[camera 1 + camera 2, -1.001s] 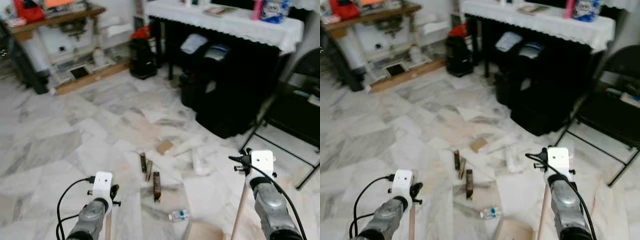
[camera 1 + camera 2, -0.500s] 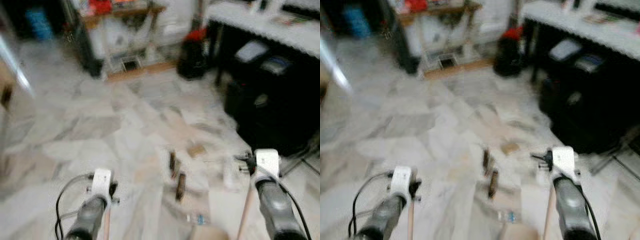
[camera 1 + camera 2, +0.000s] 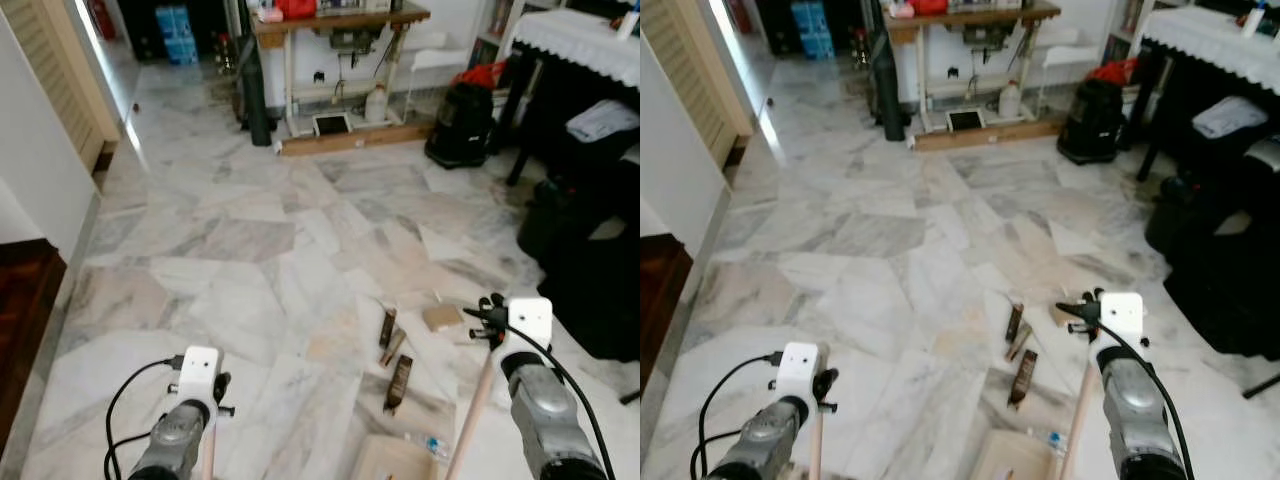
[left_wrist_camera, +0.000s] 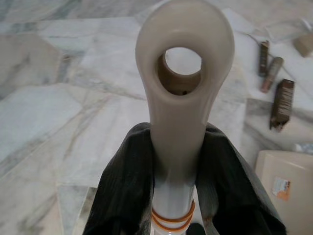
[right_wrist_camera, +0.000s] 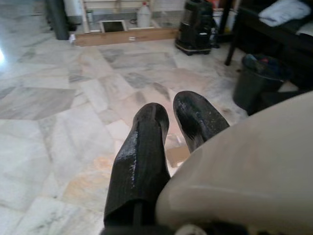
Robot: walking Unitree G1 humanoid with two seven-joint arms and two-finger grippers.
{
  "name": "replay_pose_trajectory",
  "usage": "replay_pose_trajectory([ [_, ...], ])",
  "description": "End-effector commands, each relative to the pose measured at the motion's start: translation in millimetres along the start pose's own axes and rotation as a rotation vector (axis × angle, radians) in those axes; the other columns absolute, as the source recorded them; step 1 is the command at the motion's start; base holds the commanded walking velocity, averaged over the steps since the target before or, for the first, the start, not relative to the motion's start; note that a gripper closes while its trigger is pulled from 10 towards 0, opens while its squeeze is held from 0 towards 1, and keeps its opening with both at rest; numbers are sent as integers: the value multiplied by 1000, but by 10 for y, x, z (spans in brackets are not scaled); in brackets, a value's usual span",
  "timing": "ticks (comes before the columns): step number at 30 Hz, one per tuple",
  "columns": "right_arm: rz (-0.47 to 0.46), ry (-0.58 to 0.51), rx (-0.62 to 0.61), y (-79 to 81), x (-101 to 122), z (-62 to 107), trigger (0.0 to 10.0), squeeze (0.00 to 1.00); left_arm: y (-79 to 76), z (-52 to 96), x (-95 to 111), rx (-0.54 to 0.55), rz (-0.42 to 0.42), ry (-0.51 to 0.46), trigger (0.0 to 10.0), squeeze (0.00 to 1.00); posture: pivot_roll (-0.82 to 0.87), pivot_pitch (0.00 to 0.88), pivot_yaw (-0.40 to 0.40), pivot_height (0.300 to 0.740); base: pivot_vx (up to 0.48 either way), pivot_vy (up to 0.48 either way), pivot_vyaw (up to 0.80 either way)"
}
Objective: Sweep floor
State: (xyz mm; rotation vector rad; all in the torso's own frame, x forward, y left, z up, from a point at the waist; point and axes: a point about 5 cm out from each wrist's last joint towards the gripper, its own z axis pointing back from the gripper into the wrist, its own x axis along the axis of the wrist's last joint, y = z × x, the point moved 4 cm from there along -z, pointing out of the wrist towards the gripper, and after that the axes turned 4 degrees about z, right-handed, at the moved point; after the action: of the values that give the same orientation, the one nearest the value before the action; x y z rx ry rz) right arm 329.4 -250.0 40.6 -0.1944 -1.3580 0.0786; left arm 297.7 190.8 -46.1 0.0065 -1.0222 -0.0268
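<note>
Litter lies on the marble floor ahead: three brown wrappers [image 3: 399, 383], a cardboard scrap [image 3: 441, 317] and a small clear bottle [image 3: 432, 443]. A cream dustpan [image 3: 390, 462] rests on the floor just in front of me, between my arms. My left gripper [image 4: 178, 134] is shut on a cream handle [image 4: 178, 73] with a hanging hole at its top, held upright at the lower left. My right gripper [image 5: 168, 110] holds a pale wooden stick [image 3: 472, 405] that slants down towards the dustpan; its two fingers lie close together.
A white wall [image 3: 40, 170] and a dark wooden step [image 3: 20, 320] close off the left. A wooden table [image 3: 340, 18] and a black vacuum [image 3: 460, 125] stand at the back. Black bins [image 3: 560, 215] and a cloth-covered table [image 3: 580, 30] stand on the right.
The camera has swung left, so the wall and doorway have come into view and the litter sits further right. Both arms keep their hold on their handles.
</note>
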Motion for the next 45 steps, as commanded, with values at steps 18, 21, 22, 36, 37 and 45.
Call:
replay_pose_trajectory([
  [18,-7,-15,40,249,23,5,10000,0,106,16,-49,-2,-28,38,10000,0,-228,0,85,740,94,-331,25],
  [21,-4,-14,36,249,8,14,10000,0,107,2,-9,-5,-32,32,10000,0,-228,0,93,740,242,-330,594],
  [22,-4,-14,35,253,7,13,10000,0,112,0,-1,-5,-34,31,10000,0,-231,0,100,740,0,-330,663],
  [36,-26,-19,5,245,20,6,10000,0,120,-12,30,-16,-51,32,10000,0,-241,0,134,740,224,-325,685],
  [37,-26,-19,5,245,20,6,10000,0,120,-12,30,-16,-51,32,10000,0,-241,0,134,740,244,-319,0],
  [45,-37,-5,-8,226,-23,18,10000,0,137,-16,57,-12,-47,24,10000,0,-222,0,136,740,91,-107,0],
])
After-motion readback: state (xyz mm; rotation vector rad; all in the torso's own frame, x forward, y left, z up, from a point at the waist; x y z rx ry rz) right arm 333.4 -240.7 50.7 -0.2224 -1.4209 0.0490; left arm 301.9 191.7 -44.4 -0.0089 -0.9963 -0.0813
